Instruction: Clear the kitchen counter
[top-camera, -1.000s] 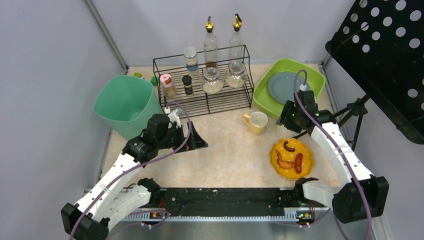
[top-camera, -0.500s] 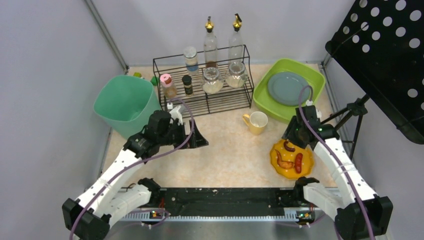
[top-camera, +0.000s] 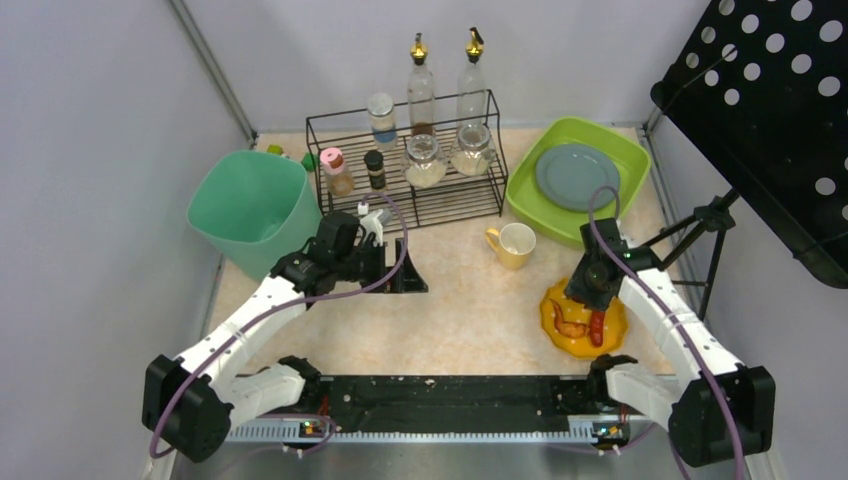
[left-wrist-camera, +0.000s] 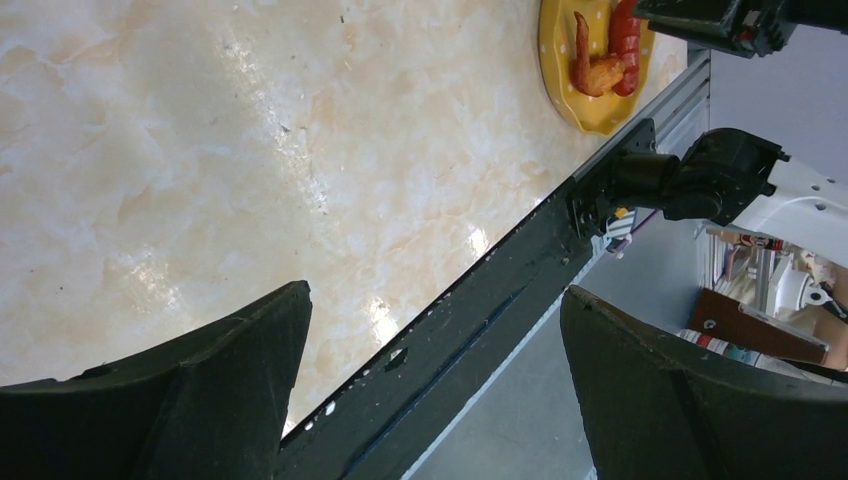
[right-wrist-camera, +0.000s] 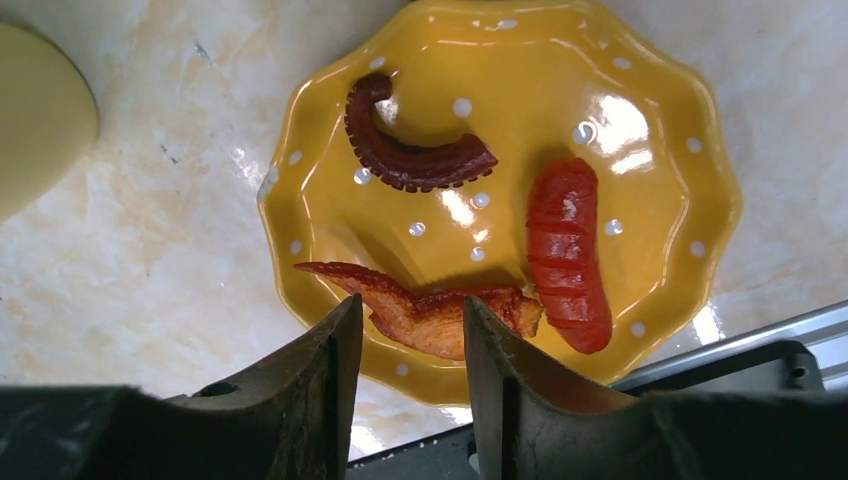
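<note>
The cream marbled desk (top-camera: 470, 325) fills the floor of the grey-walled cell, with the arm bases at its near edge. At the far left a mint bin (top-camera: 245, 200) is stood on it. Just right of the bin the left fingers (top-camera: 408, 278) are held well above bare desk, spread wide apart with nothing between them. Behind them a black wire rack (top-camera: 420, 205) is set along the far edge, loaded with jars and two tall bottles. Right of the rack a yellow mug (top-camera: 513, 243) is stood upright on the desk. At the far right a lime tub (top-camera: 530, 215) is seen with a grey plate (top-camera: 573, 175) lying inside. Near the right front a yellow plate (right-wrist-camera: 650, 200) is laid, carrying a tentacle (right-wrist-camera: 410, 160), a wing (right-wrist-camera: 440, 310) and a sausage (right-wrist-camera: 565, 255). The right fingers (right-wrist-camera: 315, 400) are held over the plate's near edge, a narrow gap left between them and lined up on the wing; contact with it cannot be told.
</note>
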